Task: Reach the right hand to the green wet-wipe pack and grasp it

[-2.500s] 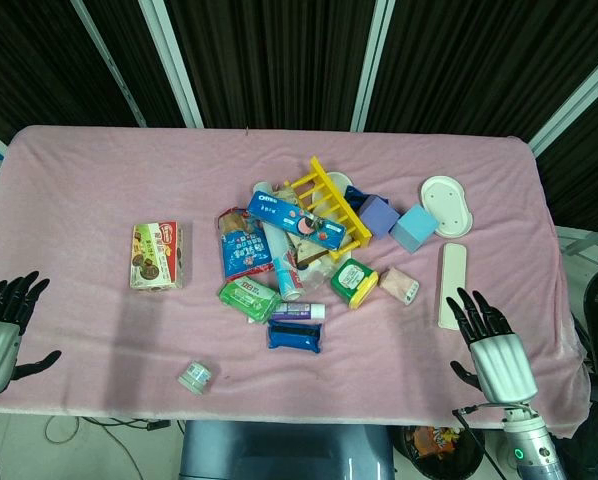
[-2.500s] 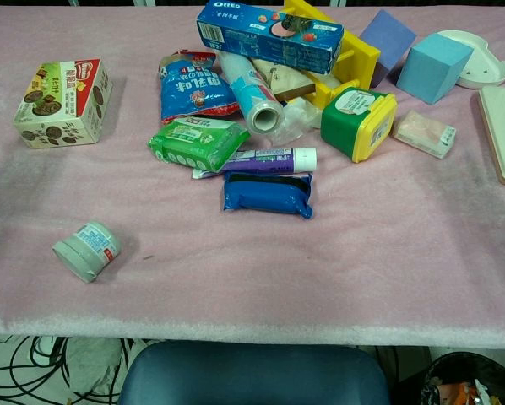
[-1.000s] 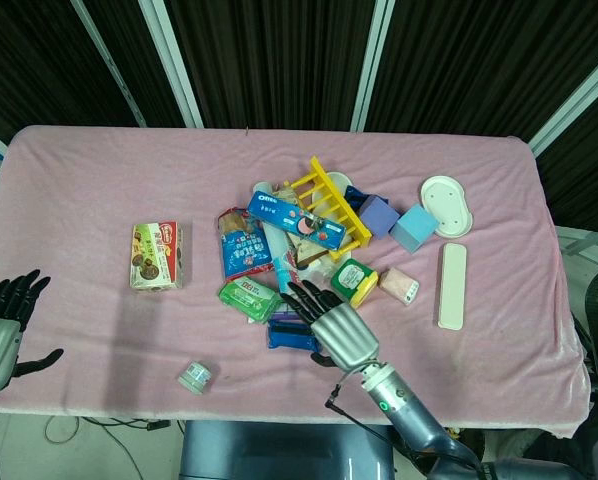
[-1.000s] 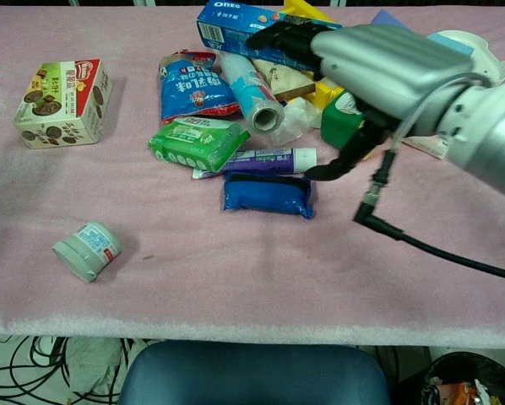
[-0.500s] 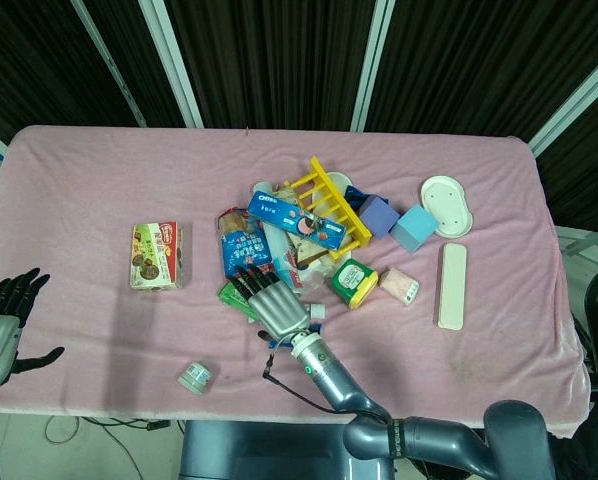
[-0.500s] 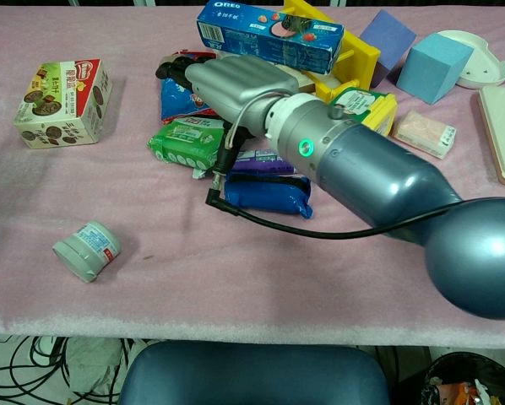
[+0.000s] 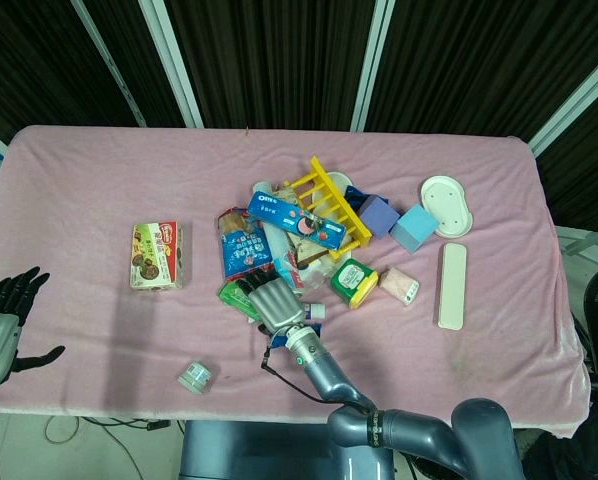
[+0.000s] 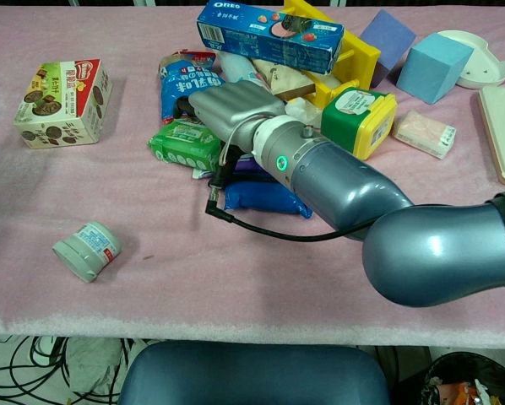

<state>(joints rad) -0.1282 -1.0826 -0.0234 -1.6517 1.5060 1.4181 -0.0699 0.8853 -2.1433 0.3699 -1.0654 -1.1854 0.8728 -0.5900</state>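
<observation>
The green wet-wipe pack (image 8: 178,145) lies flat on the pink cloth at the left edge of the pile, also seen from the head camera (image 7: 234,296). My right hand (image 8: 236,108) lies on top of it, fingers bent down over the pack's far edge, covering its right half. From the head camera the right hand (image 7: 275,302) hides most of the pack. The thumb is hidden. My left hand (image 7: 1,318) hangs off the table's near left corner, fingers spread, holding nothing.
Close around the pack are a blue snack bag (image 8: 189,84), a blue packet (image 8: 265,196), an Oreo box (image 8: 269,34) and a green-yellow container (image 8: 360,118). A cookie box (image 8: 62,91) and a small jar (image 8: 86,250) sit apart on the left.
My right hand swept in from the right edge to the pile. In the last half second its outstretched fingers curled down onto the green pack.
</observation>
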